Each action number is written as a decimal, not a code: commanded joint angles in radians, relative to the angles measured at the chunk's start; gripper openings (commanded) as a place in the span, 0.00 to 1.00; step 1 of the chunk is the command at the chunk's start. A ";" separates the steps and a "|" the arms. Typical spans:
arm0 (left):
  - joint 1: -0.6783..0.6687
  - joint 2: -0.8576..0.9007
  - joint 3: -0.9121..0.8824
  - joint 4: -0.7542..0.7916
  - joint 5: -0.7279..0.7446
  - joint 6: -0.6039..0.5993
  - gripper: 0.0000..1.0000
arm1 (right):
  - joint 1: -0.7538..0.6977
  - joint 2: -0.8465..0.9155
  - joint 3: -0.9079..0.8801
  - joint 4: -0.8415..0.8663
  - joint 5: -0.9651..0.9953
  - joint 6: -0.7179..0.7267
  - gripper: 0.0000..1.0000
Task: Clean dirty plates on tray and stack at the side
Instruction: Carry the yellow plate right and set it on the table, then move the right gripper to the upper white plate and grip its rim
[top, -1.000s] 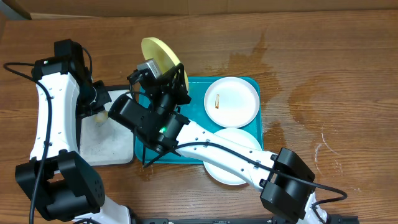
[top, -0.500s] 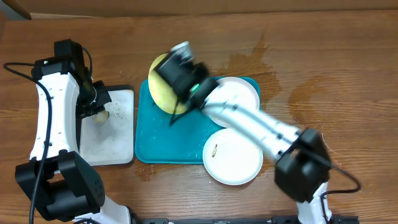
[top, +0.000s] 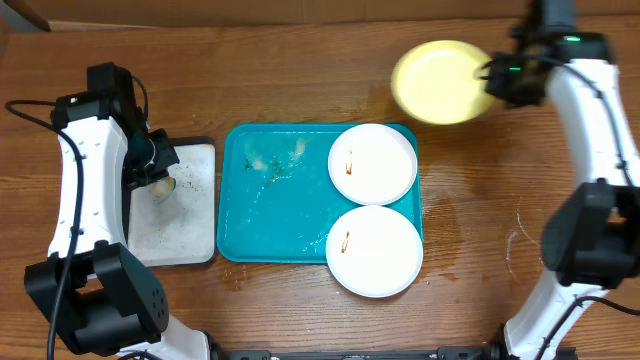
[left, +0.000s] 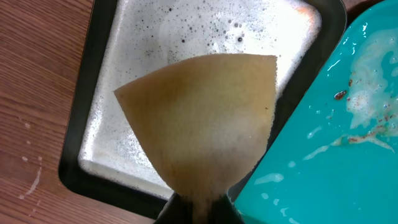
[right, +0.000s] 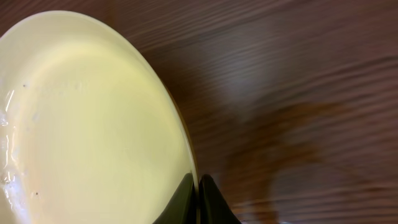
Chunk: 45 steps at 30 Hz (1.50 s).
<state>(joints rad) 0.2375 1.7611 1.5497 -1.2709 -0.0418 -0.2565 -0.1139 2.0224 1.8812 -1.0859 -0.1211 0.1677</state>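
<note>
My right gripper (top: 492, 82) is shut on the rim of the pale yellow plate (top: 438, 82) and holds it above the bare table, right of and beyond the teal tray (top: 270, 215); the right wrist view shows its fingers (right: 198, 198) pinching the plate's rim (right: 87, 118). Two white plates with brown smears stay at the tray's right end, one at the back (top: 372, 163) and one at the front (top: 374, 250), overhanging the edge. My left gripper (top: 160, 182) is shut on a tan sponge (left: 202, 118) over the small black-rimmed white tray (top: 180, 225).
The teal tray's left half (left: 348, 118) is wet with soapy streaks and brown specks. The black-rimmed tray (left: 99, 56) holds foam. Wet patches darken the wooden table (top: 470, 150) right of the teal tray. A cardboard edge runs along the back.
My right arm swung the yellow plate from over the teal tray's back left corner across to the table's back right. The left arm has not moved.
</note>
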 joint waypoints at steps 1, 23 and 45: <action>-0.002 -0.016 -0.003 0.000 0.002 -0.013 0.04 | -0.137 0.006 -0.017 0.006 -0.037 -0.046 0.04; -0.002 -0.016 -0.003 0.016 0.003 -0.010 0.04 | -0.225 0.087 -0.119 -0.068 -0.180 -0.091 0.46; -0.002 -0.016 -0.003 -0.006 0.035 0.010 0.04 | 0.474 0.088 -0.132 -0.069 -0.182 -0.027 0.25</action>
<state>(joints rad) 0.2375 1.7611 1.5497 -1.2743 -0.0189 -0.2558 0.2741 2.1258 1.7531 -1.1999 -0.4320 0.0505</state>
